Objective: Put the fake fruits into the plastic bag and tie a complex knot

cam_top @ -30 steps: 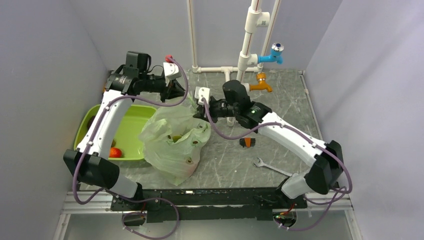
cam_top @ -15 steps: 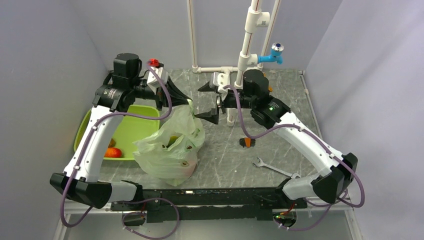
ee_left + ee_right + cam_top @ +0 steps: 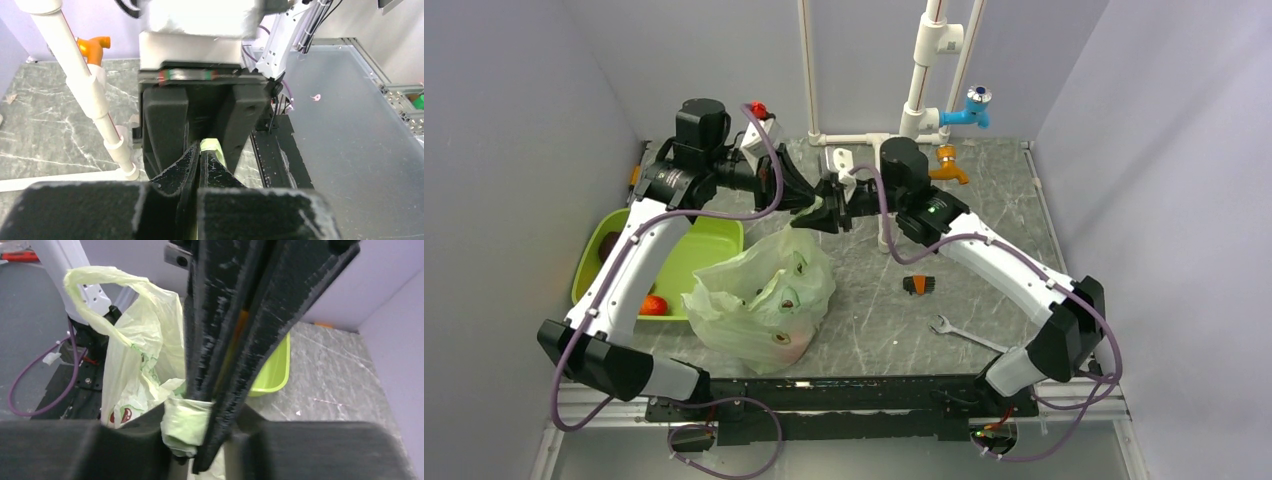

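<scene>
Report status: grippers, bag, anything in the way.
Left gripper and right gripper both shut at the same bag handle, meeting above the bag. Bag on table, fruit inside. One red fruit in tray. White pipe stands close by.

The grey marbled tabletop [image 3: 964, 299] carries a tray [image 3: 714, 240], the bag [image 3: 759, 300], a brush [image 3: 921, 285] and a wrench [image 3: 964, 333].

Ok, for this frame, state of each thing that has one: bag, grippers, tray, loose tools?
bag: on the table, fruits inside, one handle pulled up to the grippers, the other loose, not knotted.
left gripper: shut on a bag handle.
right gripper: shut on a bunched bag handle.
tray: upright, a red fruit left in it.
wrench: flat on the table, untouched.
brush: on the table, untouched.
</scene>
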You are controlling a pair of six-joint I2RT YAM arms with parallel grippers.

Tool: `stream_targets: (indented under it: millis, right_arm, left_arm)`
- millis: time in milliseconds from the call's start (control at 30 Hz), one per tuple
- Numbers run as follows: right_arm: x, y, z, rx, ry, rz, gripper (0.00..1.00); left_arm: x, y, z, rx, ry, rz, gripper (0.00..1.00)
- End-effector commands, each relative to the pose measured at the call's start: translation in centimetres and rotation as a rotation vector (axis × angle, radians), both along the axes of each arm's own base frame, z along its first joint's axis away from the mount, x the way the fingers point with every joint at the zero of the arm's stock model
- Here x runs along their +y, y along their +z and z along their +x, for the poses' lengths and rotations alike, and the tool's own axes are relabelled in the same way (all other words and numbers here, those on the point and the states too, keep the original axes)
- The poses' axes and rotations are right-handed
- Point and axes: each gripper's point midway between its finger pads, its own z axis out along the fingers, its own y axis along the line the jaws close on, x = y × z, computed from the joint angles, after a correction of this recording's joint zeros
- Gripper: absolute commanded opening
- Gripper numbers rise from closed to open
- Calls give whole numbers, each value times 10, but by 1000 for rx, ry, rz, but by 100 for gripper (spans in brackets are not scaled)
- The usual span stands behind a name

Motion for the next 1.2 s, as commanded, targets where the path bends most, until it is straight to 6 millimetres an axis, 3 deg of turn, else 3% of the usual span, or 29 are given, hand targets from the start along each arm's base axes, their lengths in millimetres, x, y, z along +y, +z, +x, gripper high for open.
stream_targets:
  millis: [0,33,133,200,233,333,467,533,767,1000,1167]
  right_arm:
    - [4,6,-2,-3,25,16,10]
    - [2,4,1,1,3,12,0]
    - [-7,-1,6,13,-63,4,0]
    - [-14,-6,10,43,-105,-15,0]
    - [-17,-8,14,56,-133,-27,0]
    - [-28,-12,28,108,-229,-52,0]
    - [-45,-20,45,157,-382,-96,0]
    - [-57,-23,49,176,-446,-116,0]
    - [-78,-38,61,251,-596,-167,0]
    - [-108,-54,72,283,-793,-219,0]
    - [-112,-73,73,327,-832,-261,0]
  left_arm:
    - [8,34,-6,-150,52,-37,11]
    - [15,38,1,-150,114,-33,22]
    - [57,54,24,-77,321,-56,69]
    - [95,57,38,-33,474,-42,93]
    - [113,55,40,-28,535,-20,98]
    - [139,28,22,-72,592,137,99]
    - [148,-23,-21,-96,556,312,100]
    - [147,-37,-41,-115,537,330,99]
    - [131,-44,-87,-192,431,282,99]
    - [124,-39,-115,-308,415,240,99]
    - [117,-53,-120,-469,428,154,99]
